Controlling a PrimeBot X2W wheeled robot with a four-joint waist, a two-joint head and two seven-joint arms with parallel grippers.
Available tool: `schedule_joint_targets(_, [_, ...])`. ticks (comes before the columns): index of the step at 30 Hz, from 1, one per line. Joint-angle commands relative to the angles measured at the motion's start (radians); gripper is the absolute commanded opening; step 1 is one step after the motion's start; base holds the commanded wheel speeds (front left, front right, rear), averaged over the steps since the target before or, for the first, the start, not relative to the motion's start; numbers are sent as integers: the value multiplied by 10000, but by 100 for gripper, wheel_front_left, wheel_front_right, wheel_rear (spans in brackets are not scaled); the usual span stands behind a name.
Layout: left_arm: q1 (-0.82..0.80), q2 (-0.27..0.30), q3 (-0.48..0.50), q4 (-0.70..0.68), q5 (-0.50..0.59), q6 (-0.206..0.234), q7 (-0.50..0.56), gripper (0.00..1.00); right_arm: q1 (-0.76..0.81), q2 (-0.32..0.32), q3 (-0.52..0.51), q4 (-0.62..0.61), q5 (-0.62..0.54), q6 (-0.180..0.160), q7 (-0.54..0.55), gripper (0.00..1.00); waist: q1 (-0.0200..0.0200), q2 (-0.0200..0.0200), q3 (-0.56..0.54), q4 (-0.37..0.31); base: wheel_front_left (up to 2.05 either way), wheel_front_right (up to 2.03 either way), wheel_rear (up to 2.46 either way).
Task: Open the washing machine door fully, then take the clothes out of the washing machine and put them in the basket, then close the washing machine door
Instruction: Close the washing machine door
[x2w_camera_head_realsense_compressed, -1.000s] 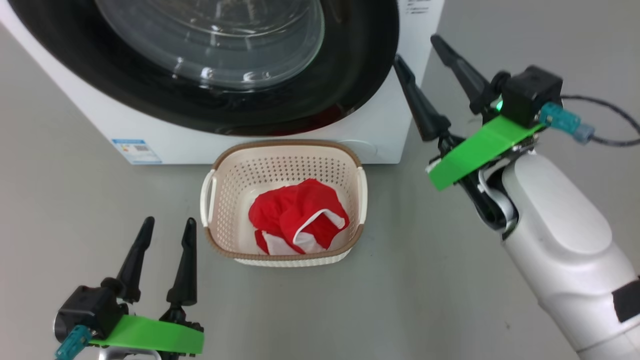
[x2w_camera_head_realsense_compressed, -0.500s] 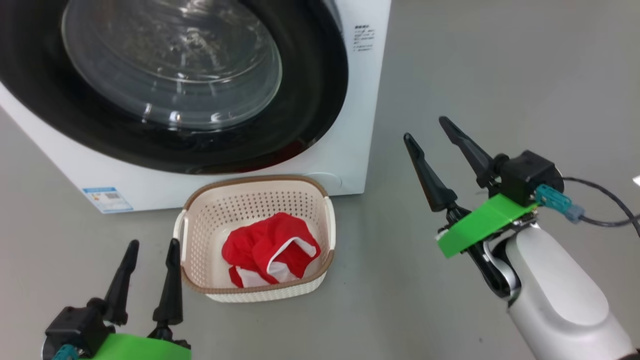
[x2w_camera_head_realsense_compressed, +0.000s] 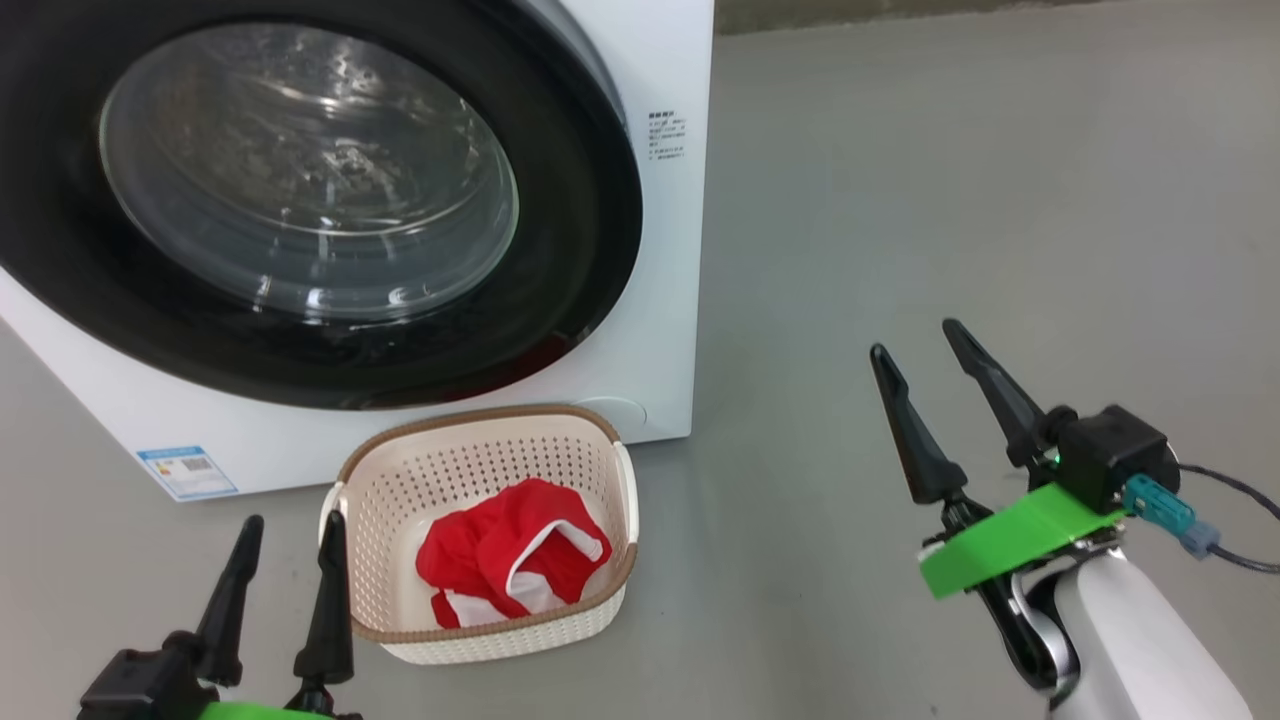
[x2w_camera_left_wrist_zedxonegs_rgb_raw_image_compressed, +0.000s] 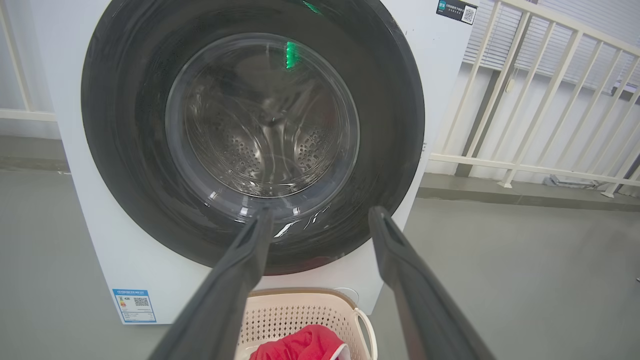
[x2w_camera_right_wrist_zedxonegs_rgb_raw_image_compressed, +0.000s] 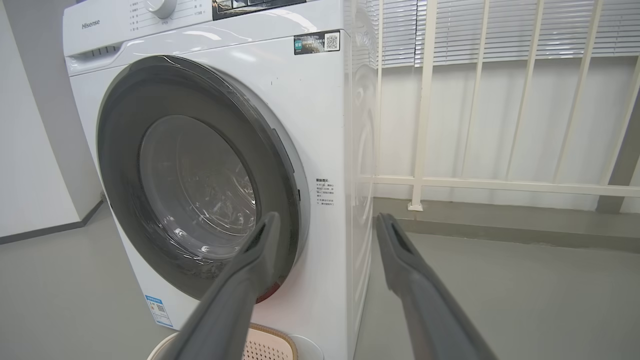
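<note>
Left gripper (x2w_camera_head_realsense_compressed: 294, 518), right gripper (x2w_camera_head_realsense_compressed: 914, 338): tapered black fingers (x2w_camera_head_realsense_compressed: 912, 440), bright green plate (x2w_camera_head_realsense_compressed: 1010, 540), glossy white forearm (x2w_camera_head_realsense_compressed: 1140, 645), teal connector (x2w_camera_head_realsense_compressed: 1160, 497), dark cable (x2w_camera_head_realsense_compressed: 1250, 565).

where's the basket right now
In the head view the basket sits on the floor, lower left of centre, just in front of the washing machine, with the clothes inside.

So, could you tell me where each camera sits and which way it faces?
Head view: up top, looking down at the washing machine door, the basket and the clothes; left gripper and right gripper show.
Left wrist view: faces the door squarely, past its own fingers.
Right wrist view: faces the door obliquely, past its own fingers.
Shared: all see door and basket.
</note>
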Motion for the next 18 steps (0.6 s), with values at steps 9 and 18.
schedule_joint_targets(9, [304, 312, 277, -403, 157, -54, -76, 100, 1177, 130, -514, -777, -271, -7, -53, 100, 0, -1, -432, -110, 0, 0, 0])
schedule_joint_targets(18, [661, 265, 402, -546, 353, -54, -76, 100, 1976, 305, -938, -951, -395, -7, -53, 100, 0, -1, -540, -137, 0, 0, 0])
